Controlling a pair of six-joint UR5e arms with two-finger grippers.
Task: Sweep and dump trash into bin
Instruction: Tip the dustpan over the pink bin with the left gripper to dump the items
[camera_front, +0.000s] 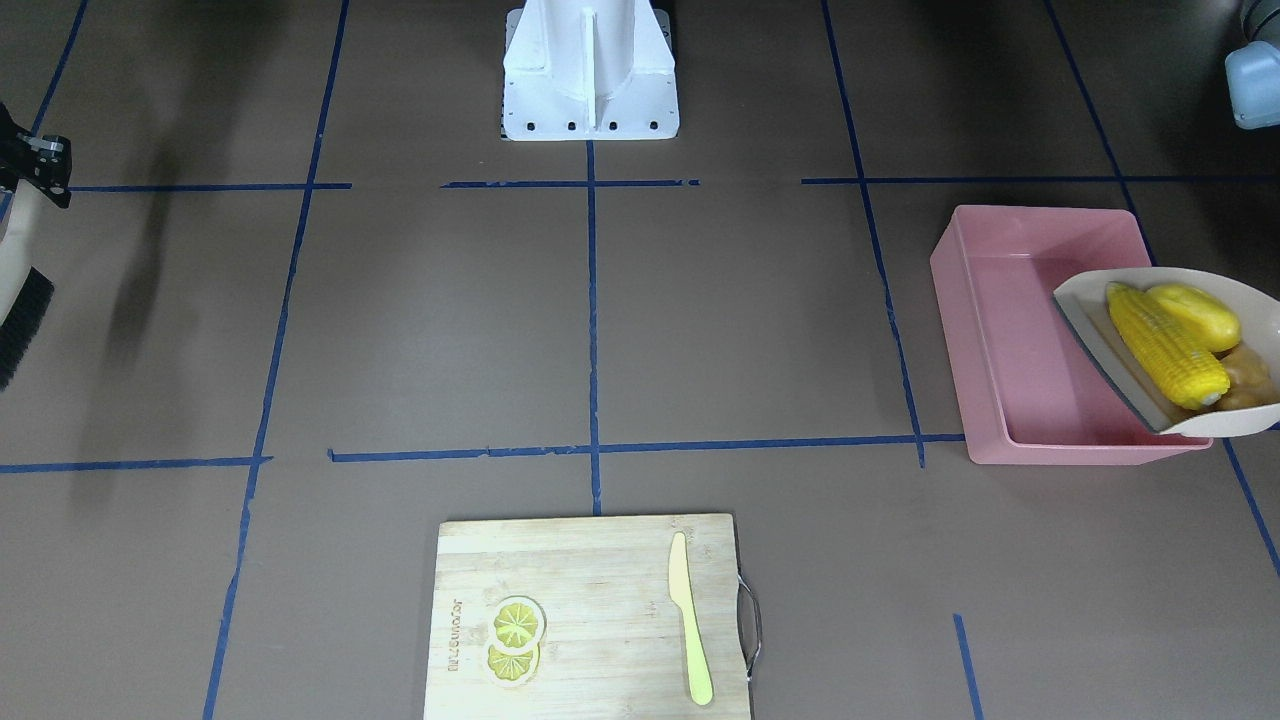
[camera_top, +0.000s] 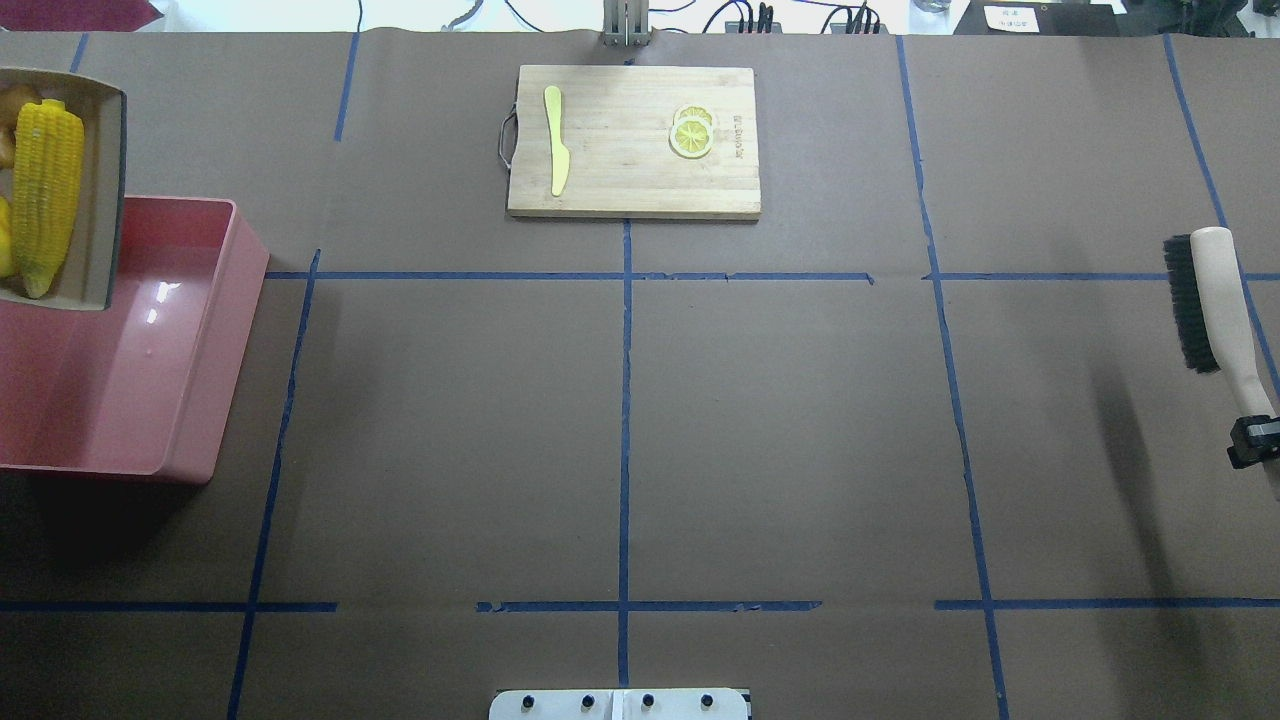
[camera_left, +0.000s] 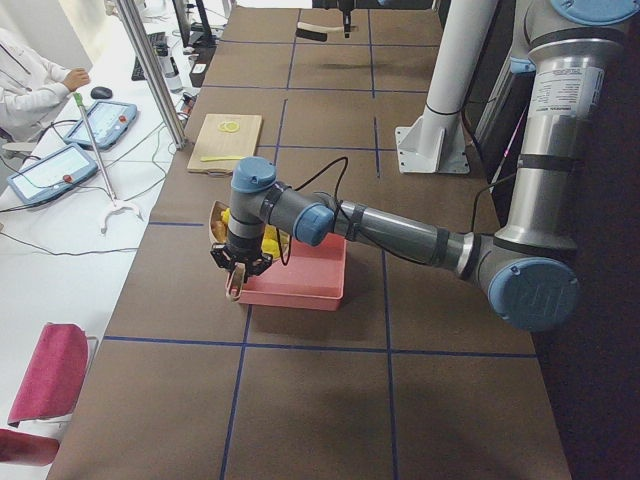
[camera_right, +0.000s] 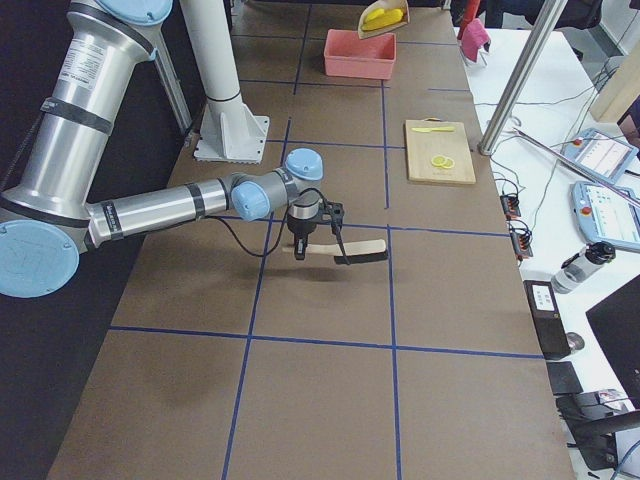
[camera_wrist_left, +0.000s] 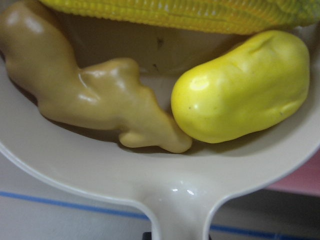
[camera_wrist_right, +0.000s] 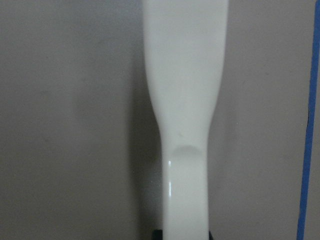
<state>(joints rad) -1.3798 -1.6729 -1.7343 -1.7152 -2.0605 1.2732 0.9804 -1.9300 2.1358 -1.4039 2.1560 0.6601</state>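
The beige dustpan (camera_front: 1240, 420) hangs tilted over the left part of the pink bin (camera_front: 1010, 380). It holds the corn cob (camera_front: 1165, 345), the yellow potato-like lump (camera_front: 1195, 315) and the tan ginger root (camera_front: 1250, 375). The left wrist view shows the ginger (camera_wrist_left: 95, 100) and the lump (camera_wrist_left: 242, 85) lying against the pan's back wall, with the handle (camera_wrist_left: 175, 220) running to my left gripper (camera_left: 238, 265), which is shut on it. My right gripper (camera_top: 1255, 440) is shut on the handle of a black-bristled brush (camera_top: 1215, 300) held above the table, far from the bin (camera_top: 130, 380).
A wooden cutting board (camera_top: 632, 140) with a pale knife (camera_top: 556, 140) and lemon slices (camera_top: 690, 135) lies at the far middle edge. The robot's white base (camera_front: 590, 70) stands at the near middle. An operator (camera_left: 30, 80) sits beyond the far edge.
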